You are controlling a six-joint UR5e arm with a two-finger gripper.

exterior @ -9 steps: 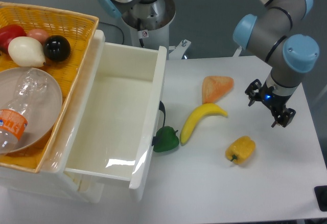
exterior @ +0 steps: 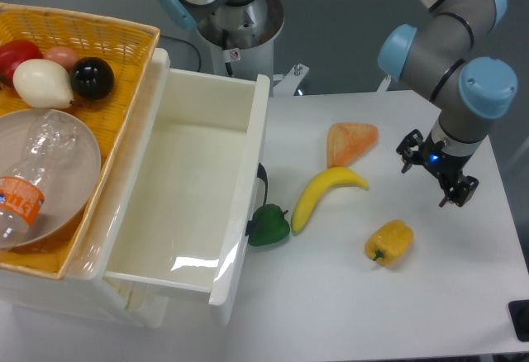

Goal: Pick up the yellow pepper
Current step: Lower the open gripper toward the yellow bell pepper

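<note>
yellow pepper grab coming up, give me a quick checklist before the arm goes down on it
1. Target found: yellow pepper lies on the white table, in plain view: ok.
2. Space around it: banana and green pepper lie apart from it, to its left: ok.
3. Gripper empty: nothing seen between the fingers: ok.
4. Gripper open enough for the pepper: the fingers stand apart, but whether the gap fits it: cannot tell.
5. Gripper above the pepper: it sits up and to the right of it in the picture, not over it: not ok.
6. Gripper height above the table: one view only: cannot tell.
</note>
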